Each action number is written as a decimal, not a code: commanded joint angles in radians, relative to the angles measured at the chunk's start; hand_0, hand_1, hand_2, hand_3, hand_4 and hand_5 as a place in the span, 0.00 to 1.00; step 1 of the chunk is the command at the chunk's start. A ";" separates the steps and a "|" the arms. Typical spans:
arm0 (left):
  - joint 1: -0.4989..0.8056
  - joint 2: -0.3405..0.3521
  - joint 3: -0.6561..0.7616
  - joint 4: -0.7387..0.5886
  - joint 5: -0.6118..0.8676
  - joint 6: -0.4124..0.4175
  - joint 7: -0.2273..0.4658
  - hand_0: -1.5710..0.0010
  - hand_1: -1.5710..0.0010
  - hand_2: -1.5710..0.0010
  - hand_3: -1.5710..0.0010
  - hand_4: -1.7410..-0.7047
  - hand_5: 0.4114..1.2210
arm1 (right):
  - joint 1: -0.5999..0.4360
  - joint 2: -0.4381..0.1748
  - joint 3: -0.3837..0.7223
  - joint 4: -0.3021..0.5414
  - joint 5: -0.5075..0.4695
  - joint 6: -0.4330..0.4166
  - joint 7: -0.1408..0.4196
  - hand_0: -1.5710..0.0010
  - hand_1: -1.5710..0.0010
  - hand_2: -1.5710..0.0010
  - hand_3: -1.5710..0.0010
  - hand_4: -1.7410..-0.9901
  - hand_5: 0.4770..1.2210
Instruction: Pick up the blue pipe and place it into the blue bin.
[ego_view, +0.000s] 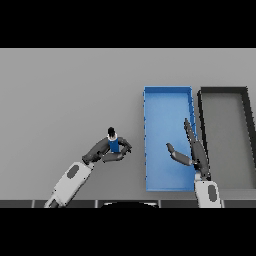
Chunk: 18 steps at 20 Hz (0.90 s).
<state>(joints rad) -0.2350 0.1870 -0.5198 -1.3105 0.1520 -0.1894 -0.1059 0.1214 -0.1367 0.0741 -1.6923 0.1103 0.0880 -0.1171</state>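
- The step in hand appeared to be the grasp: the left hand (111, 152) had its fingers (124, 146) and thumb curled round the blue pipe (114, 145), which stood roughly upright on the grey counter (70, 95), its dark top end poking out above the hand.
- Whether the pipe had left the counter could not be told from the head view; it looked low, at or just above the surface.
- The pipe sat well to the left of the blue bin (167, 90), with bare counter between them, so none of the carry was done.
- By my judgement the next move called for a lift clear of the counter, a sweep to the robot's right over the bin's near wall, then a release inside.
- The right hand (192, 152) hovered over the bin's right part, fingers straight and spread with the thumb out to the side, holding nothing. It lay in the likely drop zone and might need to draw aside.
- Count: one blue pipe, one blue bin, one dark grey bin (224, 90) just beside the blue one on its right, and two hands.
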 joint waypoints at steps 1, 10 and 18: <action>0.005 -0.008 -0.006 -0.008 -0.003 0.007 0.002 0.46 0.40 0.36 0.36 0.25 0.69 | -0.001 -0.001 0.000 -0.006 -0.001 0.000 -0.002 1.00 1.00 1.00 1.00 0.64 0.18; 0.019 -0.024 -0.048 -0.084 -0.037 0.071 -0.094 0.06 0.05 0.05 0.11 0.04 0.96 | -0.015 0.004 0.009 0.001 0.013 -0.006 0.022 1.00 1.00 1.00 1.00 0.66 0.20; -0.040 -0.014 -0.067 -0.257 0.001 0.048 -0.004 0.01 0.01 0.01 0.08 0.02 0.99 | -0.011 -0.014 0.000 -0.001 0.014 0.001 -0.004 1.00 1.00 1.00 1.00 0.70 0.22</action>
<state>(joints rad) -0.2751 0.1732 -0.5862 -1.5675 0.1548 -0.1430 -0.1126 0.1106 -0.1511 0.0738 -1.6929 0.1248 0.0887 -0.1193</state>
